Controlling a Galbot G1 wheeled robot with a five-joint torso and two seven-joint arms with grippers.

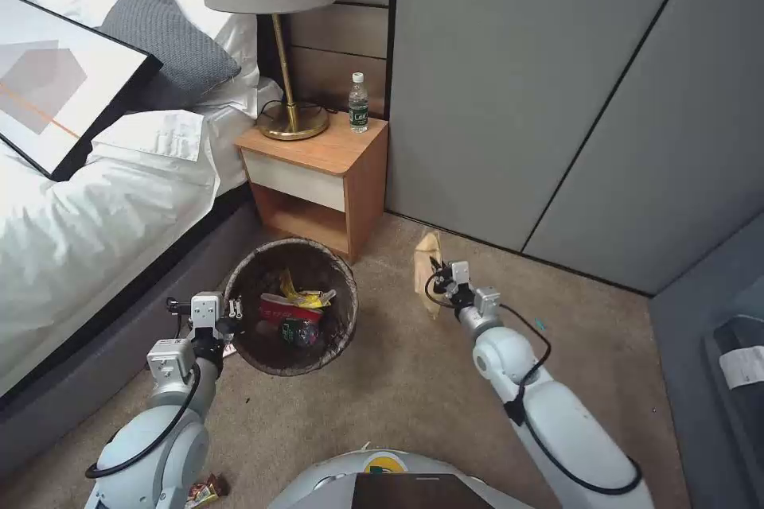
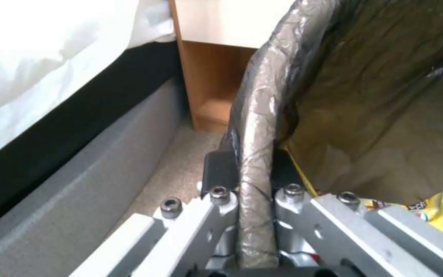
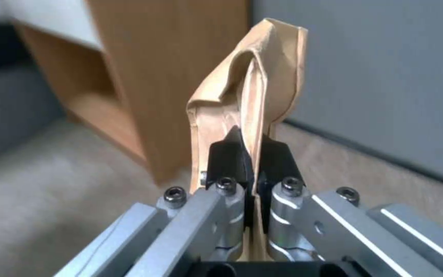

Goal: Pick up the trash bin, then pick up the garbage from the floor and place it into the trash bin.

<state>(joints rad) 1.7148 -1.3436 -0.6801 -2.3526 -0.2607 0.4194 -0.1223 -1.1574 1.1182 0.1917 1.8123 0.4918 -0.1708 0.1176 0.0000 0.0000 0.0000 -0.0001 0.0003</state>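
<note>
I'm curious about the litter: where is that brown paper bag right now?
The brown paper bag is pinched in the right gripper, held above the carpet to the right of the trash bin, in front of the wooden nightstand.

Both arms are stretched forward and down, left one low by the bed side, right one reaching further out. The left claw [image 1: 231,308] has its fingers clamped tight on the trash bin [image 1: 290,306] rim, and the right claw [image 1: 439,266] is pinched shut on the brown paper bag [image 1: 427,270].
</note>
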